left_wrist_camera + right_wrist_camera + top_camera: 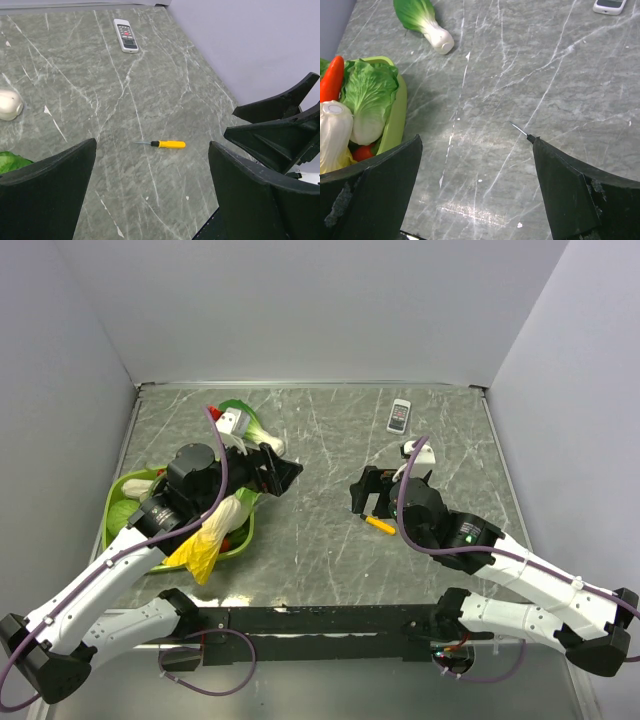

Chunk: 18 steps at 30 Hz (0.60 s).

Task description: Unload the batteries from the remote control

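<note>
The white remote control (399, 416) lies face up at the far right of the table, buttons showing; it also shows in the left wrist view (126, 35) and at the top edge of the right wrist view (609, 5). No batteries are visible. My left gripper (288, 472) is open and empty above mid-table (150, 195), well short of the remote. My right gripper (368, 504) is open and empty (477, 195), hovering near a yellow-handled tool (378, 525). The remote lies beyond both grippers.
The yellow tool with a black collar and thin metal tip lies near my right gripper; its tip pokes out beside my right finger (520, 131). A green tray (113, 502) of vegetables sits at the left. A bok choy (424, 24) lies beside it.
</note>
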Available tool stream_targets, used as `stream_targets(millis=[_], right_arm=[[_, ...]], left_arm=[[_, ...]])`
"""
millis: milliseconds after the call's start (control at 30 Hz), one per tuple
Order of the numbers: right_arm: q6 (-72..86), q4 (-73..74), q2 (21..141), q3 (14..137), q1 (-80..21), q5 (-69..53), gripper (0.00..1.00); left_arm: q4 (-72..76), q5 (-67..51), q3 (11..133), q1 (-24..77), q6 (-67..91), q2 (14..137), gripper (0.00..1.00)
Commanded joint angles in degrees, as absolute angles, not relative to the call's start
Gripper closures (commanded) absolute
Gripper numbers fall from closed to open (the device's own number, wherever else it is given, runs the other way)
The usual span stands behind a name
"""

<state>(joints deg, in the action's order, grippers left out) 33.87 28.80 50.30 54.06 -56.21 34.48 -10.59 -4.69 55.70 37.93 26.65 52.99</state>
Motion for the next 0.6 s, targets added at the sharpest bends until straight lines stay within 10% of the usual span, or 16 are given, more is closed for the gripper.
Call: stream_targets(millis=[0,367,567], right_arm=[[33.9,28.2,49.8,56.3,-56.1,35.2,0.00],[13.9,9.7,55.2,49.7,-54.1,46.3,0.00],[10.7,10.7,78.5,63.9,-32.8,41.1,0.05]], left_arm=[[-9.0,-5.0,56.2,38.1,26.7,52.7,0.01],[-9.1,-4.9,56.2,38.1,26.8,52.9,0.01],[-9.4,-3.6,56.3,38.1,26.5,51.9,0.01]])
